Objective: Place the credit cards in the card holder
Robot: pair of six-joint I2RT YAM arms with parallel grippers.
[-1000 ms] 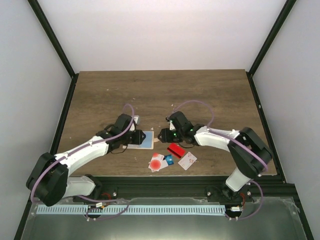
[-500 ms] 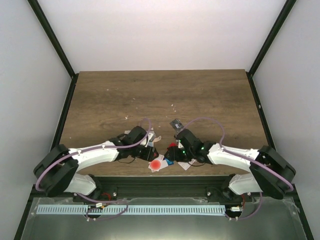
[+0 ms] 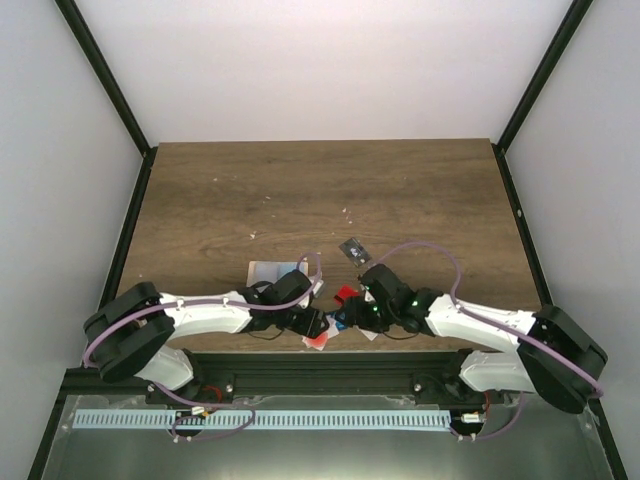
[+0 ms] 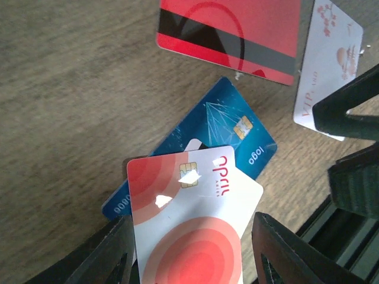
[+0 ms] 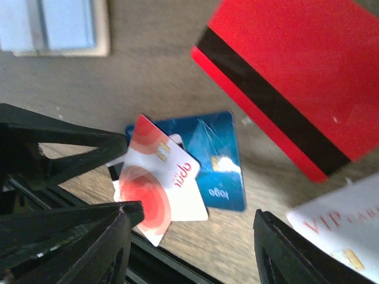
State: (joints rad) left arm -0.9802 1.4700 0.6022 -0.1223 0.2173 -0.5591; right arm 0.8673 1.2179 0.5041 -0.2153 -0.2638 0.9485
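1. Now, from above, both arms crowd the near edge of the table [image 3: 300, 190] and cover most of the credit cards [image 3: 318, 341]. Only scraps of red, blue and white peek out between and beneath the wrists.
2. The card holder [image 3: 272, 271] lies just beyond the left forearm, long side running left to right. The right wrist view crops it to a corner.
3. Left hand [image 4: 192, 220] is spread wide, one finger on each side of the red-dot card [image 4: 189, 248]. That card lies flat, long axis pointing away from the hand, chip end farthest.
4. Blue card [image 4: 204, 145] sits under it, slanting from lower left to upper right.
5. Red card [image 4: 231, 29] and VIP card [image 4: 325, 65] are cut off by the frame.
6. Right hand [image 5: 192, 225] gapes wide and grips nothing, with the cards just ahead of it.
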